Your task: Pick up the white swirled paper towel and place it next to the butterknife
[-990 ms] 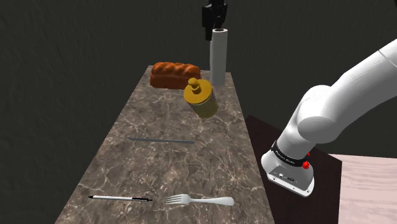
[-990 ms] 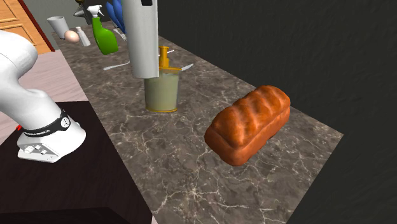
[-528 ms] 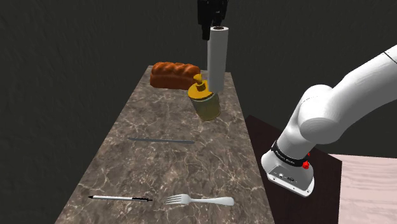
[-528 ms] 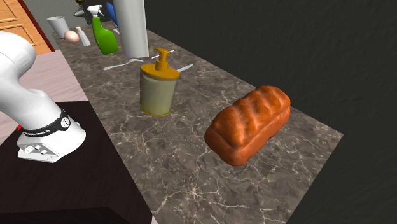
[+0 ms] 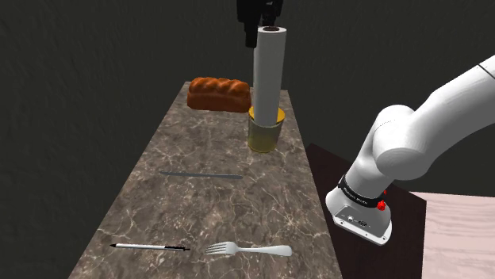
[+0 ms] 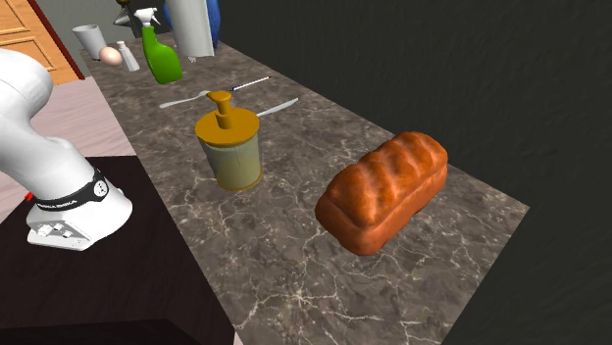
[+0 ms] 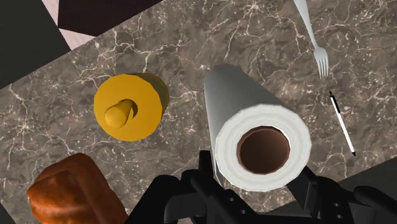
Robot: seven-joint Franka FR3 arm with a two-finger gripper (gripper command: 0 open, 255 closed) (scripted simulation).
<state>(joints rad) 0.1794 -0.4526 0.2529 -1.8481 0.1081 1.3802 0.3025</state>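
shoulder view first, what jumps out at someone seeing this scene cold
The tall pale paper towel roll, clasped at its top by the all-black gripper, hangs above the marbled counter. Near it stands a squat pump bottle with a mustard-yellow cap, and a glossy brown bread loaf lies at the counter's far end in the shoulder view.

Looks like a home kitchen. Long marbled stone counter point(image 5: 208, 208) set with food and tableware: loaf of bread point(image 6: 382, 191), fork point(image 5: 250, 250), butterknife point(image 5: 200, 175), yellow-topped pump bottle point(image 6: 228, 147), roll of paper towel point(image 5: 267, 75). Farther along the counter in the second exterior view, more household goods: green spray bottle point(image 6: 160, 49), egg point(image 6: 111, 57), pale cup point(image 6: 88, 39). Panelled wood like a cabinet door point(image 6: 29, 29) at that view's upper left.
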